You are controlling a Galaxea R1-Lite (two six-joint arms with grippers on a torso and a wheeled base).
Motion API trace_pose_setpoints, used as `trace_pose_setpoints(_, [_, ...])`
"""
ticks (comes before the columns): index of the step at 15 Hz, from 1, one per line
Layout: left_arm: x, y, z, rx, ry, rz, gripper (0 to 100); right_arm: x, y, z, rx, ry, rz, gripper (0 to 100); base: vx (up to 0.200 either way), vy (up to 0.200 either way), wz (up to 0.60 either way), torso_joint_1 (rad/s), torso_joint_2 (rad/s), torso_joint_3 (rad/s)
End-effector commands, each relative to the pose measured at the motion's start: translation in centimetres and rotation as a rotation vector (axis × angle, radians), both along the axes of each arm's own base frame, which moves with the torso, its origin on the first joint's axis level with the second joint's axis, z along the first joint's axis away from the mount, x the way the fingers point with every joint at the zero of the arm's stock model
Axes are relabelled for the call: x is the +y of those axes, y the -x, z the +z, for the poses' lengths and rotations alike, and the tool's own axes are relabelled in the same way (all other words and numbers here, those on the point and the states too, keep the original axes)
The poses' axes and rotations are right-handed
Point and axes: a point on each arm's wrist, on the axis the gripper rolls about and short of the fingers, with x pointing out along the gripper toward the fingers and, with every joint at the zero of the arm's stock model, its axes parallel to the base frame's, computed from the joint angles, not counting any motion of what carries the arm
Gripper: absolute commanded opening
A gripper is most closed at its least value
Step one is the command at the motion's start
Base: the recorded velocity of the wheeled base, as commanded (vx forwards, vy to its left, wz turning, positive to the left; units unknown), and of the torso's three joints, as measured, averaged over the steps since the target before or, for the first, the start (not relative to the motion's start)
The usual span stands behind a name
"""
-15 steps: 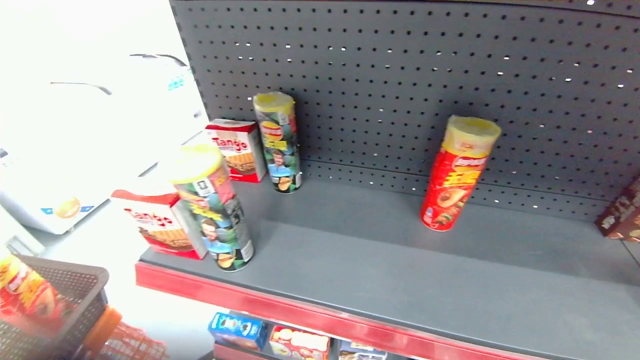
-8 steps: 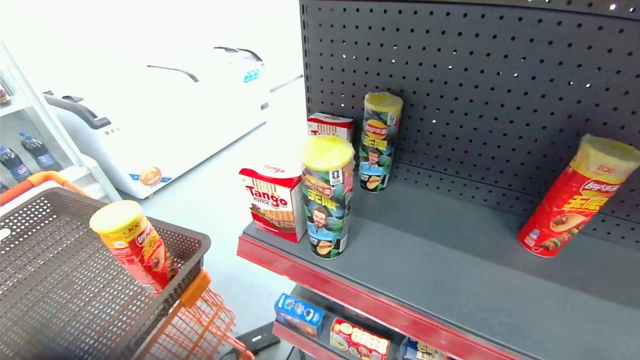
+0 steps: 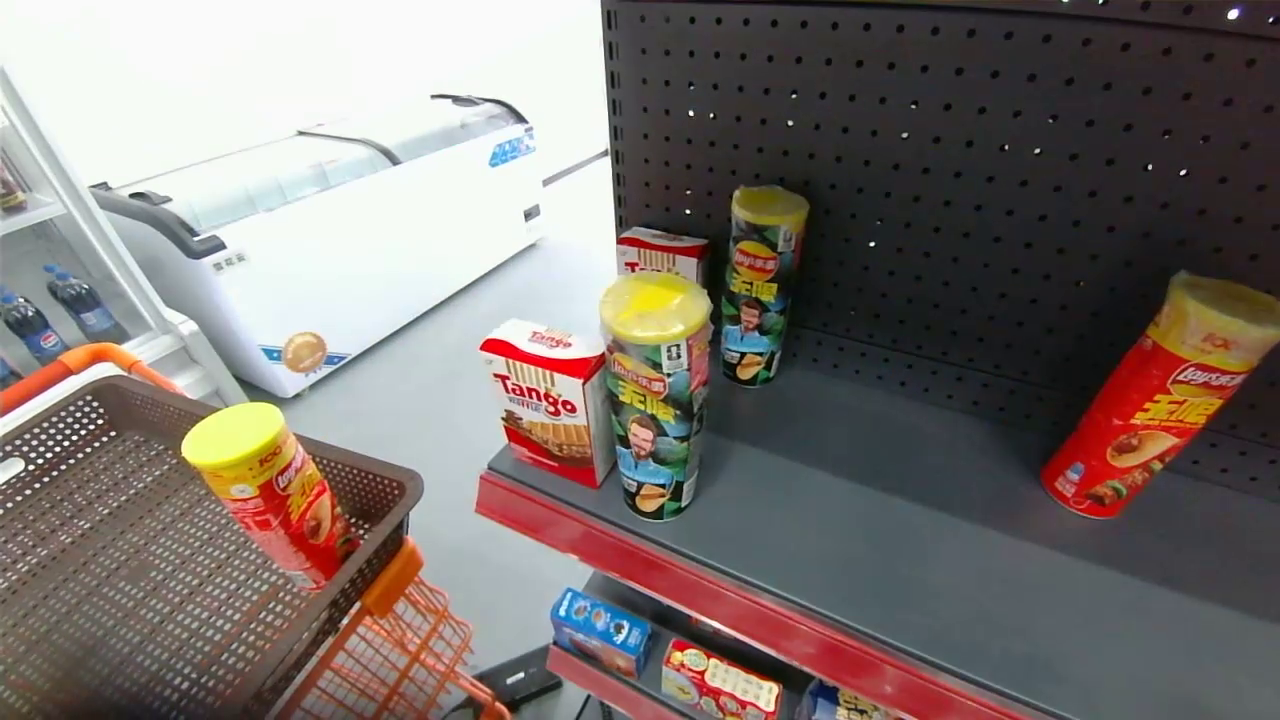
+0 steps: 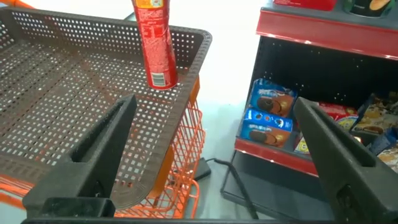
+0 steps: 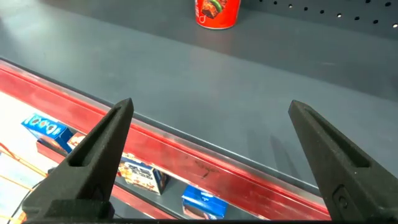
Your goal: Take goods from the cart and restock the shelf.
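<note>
A red chip can (image 3: 267, 492) with a yellow lid stands upright in the brown mesh cart basket (image 3: 385, 478), against its wall nearest the shelf. The left wrist view shows the same can (image 4: 155, 45) in the basket (image 4: 68, 99); my left gripper (image 4: 214, 162) hangs open and empty, short of the basket's near corner. On the grey shelf (image 3: 900, 540) another red can (image 3: 1150, 400) stands by the pegboard. My right gripper (image 5: 211, 162) is open, level with the shelf's red front edge (image 5: 205, 155), with that red can's base (image 5: 217, 12) beyond.
At the shelf's left end stand two dark-green chip cans (image 3: 655, 395) (image 3: 762, 285) and two wafer boxes (image 3: 548, 400) (image 3: 660, 255). Blue cookie boxes (image 3: 600, 630) (image 4: 270, 118) sit on the lower shelf. A white chest freezer (image 3: 330, 240) stands across the aisle.
The head camera swung left within the first half second, bringing the cart and its red can into view; it has barely shifted since. No object has moved.
</note>
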Motion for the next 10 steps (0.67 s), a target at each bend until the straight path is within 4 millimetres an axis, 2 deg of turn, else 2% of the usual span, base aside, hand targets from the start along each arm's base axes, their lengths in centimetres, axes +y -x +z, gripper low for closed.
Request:
trace_pose_setpoints(1, [0.0,0.0,0.0,0.0,0.0,-0.003,100,0.0,0.0,0.0,0.001,0.0,0.0,100,0.0,0.0,0.0,0.0,0.0,0.0])
trace_pose_setpoints(3, [0.0,0.2,0.8,-0.027,-0.004,-0.001,100,0.0,0.0,0.0,0.001,0.0,0.0,100,0.0,0.0,0.0,0.0,0.0,0.0])
trace_pose_setpoints(4, [0.0,0.7,3.7,-0.059,-0.029,0.004,100,0.0,0.0,0.0,0.001,0.0,0.0,100,0.0,0.0,0.0,0.0,0.0,0.0])
trace_pose_setpoints(5, [0.0,-0.2,6.2,0.03,-0.032,0.021,100,0.0,0.0,0.0,0.001,0.0,0.0,100,0.0,0.0,0.0,0.0,0.0,0.0])
trace_pose_setpoints(6, [0.1,-0.6,7.6,0.048,-0.035,0.036,100,0.0,0.0,0.0,0.001,0.0,0.0,100,0.0,0.0,0.0,0.0,0.0,0.0])
trace_pose_setpoints(7, [0.2,-2.2,10.0,0.108,-0.042,0.096,100,0.0,0.0,0.0,0.001,0.0,0.0,100,0.0,0.0,0.0,0.0,0.0,0.0])
trace_pose_setpoints(8, [0.3,-3.5,10.5,0.157,-0.047,0.134,100,0.0,0.0,0.0,0.001,0.0,0.0,100,0.0,0.0,0.0,0.0,0.0,0.0])
trace_pose_setpoints(10, [0.4,-4.7,11.0,0.188,-0.05,0.167,100,0.0,0.0,0.0,0.001,0.0,0.0,100,0.0,0.0,0.0,0.0,0.0,0.0])
